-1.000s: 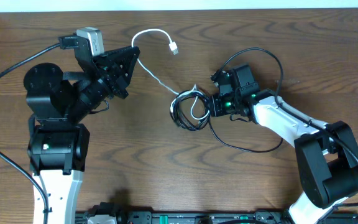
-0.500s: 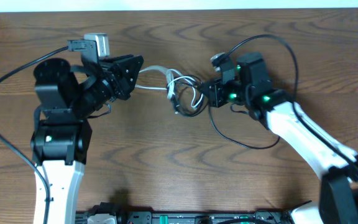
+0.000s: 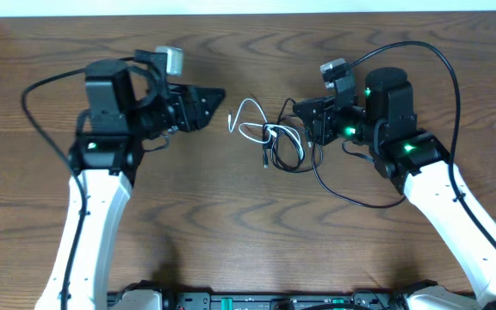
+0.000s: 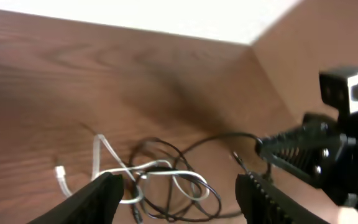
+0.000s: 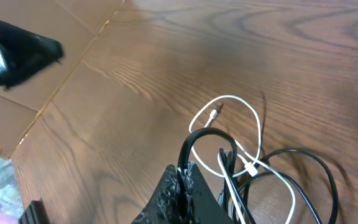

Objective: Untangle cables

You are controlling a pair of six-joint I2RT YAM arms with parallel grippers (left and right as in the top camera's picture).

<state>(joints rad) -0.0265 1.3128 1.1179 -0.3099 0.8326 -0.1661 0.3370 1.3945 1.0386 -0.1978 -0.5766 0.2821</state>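
Note:
The cables lie in one tangle [image 3: 275,142] at mid-table: black loops and a white cable [image 3: 246,116]. My right gripper [image 3: 295,120] is at the tangle's right side, shut on a black cable loop [image 5: 194,140] that rises between its tips [image 5: 185,180]. The white cable [image 5: 238,121] curls over the black ones in front of it. My left gripper [image 3: 213,103] hovers left of the tangle, open and holding nothing. In its wrist view the white cable's plug [image 4: 61,176] and the black loops [image 4: 173,186] lie on the table beyond the open gripper [image 4: 182,199].
A thin black cable [image 3: 351,198] trails over the table under the right arm. The table's far edge [image 3: 248,12] meets a pale wall. The right arm's gripper [image 4: 309,155] shows in the left wrist view.
My left gripper has opened and let go of the white cable, which dropped in beside the tangle. The right arm lifted a black loop of the tangle.

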